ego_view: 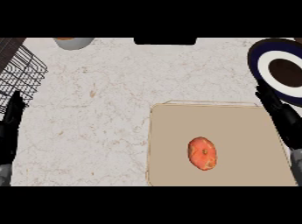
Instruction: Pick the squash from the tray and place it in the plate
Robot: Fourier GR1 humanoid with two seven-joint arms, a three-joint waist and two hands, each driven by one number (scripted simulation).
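On the tan tray (pixel 244 131), an unlabelled orange squash (pixel 203 153); right hand (pixel 289 122) and left hand (pixel 3 135) both straight-fingered.

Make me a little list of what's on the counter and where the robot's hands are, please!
squash: orange, lying on the tray, nothing touching it
tray: tan, flat, lower right of the counter
plate: dark blue rim, white ring, brown middle, upper right, holds nothing
right hand: open, over the tray's right edge, just below the plate
left hand: open, resting at the left edge
wire rack: black, upper left
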